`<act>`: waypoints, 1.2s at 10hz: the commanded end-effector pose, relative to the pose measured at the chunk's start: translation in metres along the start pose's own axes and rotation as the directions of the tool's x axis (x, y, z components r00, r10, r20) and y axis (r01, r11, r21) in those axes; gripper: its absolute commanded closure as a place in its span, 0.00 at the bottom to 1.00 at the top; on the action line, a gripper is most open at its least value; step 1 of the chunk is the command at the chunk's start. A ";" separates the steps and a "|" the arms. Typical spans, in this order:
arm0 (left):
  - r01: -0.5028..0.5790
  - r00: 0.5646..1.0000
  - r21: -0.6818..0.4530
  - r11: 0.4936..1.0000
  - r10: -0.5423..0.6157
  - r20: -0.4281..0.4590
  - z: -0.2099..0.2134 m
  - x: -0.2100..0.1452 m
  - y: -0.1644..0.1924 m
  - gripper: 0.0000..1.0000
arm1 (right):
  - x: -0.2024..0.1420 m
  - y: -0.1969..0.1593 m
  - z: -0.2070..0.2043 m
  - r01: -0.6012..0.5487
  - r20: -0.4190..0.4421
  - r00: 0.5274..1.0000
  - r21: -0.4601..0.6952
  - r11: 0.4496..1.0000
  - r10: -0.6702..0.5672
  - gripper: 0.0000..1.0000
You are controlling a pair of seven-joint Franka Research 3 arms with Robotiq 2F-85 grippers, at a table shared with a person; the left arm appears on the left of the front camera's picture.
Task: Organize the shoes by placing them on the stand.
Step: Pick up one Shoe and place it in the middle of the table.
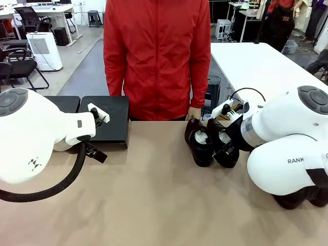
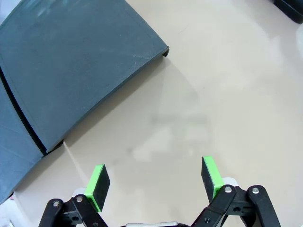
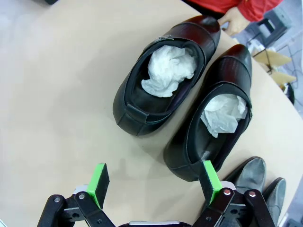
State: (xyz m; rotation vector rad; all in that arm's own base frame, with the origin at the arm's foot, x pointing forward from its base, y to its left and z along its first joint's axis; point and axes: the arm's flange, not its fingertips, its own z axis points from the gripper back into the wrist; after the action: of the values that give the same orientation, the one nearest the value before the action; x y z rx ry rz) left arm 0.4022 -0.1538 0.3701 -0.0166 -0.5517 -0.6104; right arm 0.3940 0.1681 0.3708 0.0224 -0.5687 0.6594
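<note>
Two glossy black shoes, one point(image 1: 201, 146) beside the other point(image 1: 224, 148), lie side by side on the table at the far right, white paper stuffed inside. In the right wrist view the left shoe point(image 3: 189, 35) and the right shoe point(image 3: 232, 66) lie just ahead of my open right gripper point(image 3: 154, 182), whose right pad point(image 3: 210, 178) is close to the right shoe's heel. The matte-black stand point(image 1: 110, 123) sits at the far left. My left gripper point(image 2: 155, 181) hangs open over bare table just beside the stand point(image 2: 71, 61), holding nothing.
A person in a red jacket point(image 1: 156, 56) stands at the far edge, one hand point(image 1: 195, 113) resting just behind the shoes. The table's edge curves close past the shoes, and dark footwear point(image 3: 255, 177) shows on the table beside them. Open tabletop lies between stand and shoes.
</note>
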 end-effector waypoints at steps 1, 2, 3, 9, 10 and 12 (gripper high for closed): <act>-0.004 1.000 0.000 1.000 0.004 0.000 0.000 0.000 0.001 0.00 | 0.000 0.000 0.000 0.001 0.000 1.000 0.000 1.000 -0.001 0.00; 0.000 1.000 0.000 1.000 0.000 0.000 0.000 0.000 0.000 0.00 | 0.000 0.000 0.000 0.000 0.000 1.000 0.000 1.000 0.000 0.00; -0.012 0.999 0.066 0.998 0.009 0.047 0.026 -0.003 0.007 0.00 | -0.002 -0.012 0.030 0.037 0.044 0.998 0.001 0.999 -0.037 0.00; -0.178 0.968 0.046 0.983 0.166 0.189 0.155 -0.023 0.078 0.00 | -0.047 -0.091 0.158 0.223 0.257 0.934 0.122 0.967 -0.248 0.00; -0.202 0.956 0.021 0.979 0.193 0.222 0.168 -0.031 0.085 0.00 | -0.061 -0.103 0.174 0.239 0.279 0.921 0.150 0.959 -0.273 0.00; -0.241 0.939 -0.001 0.971 0.233 0.254 0.187 -0.053 0.097 0.00 | -0.094 -0.120 0.194 0.276 0.284 0.903 0.188 0.943 -0.321 0.00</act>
State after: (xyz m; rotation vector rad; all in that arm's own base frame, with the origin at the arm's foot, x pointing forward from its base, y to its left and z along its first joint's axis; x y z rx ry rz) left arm 0.3616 -0.0245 0.5386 -0.1026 -0.7809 -0.3621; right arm 0.3479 -0.0062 0.5395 0.3315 -0.8050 0.3825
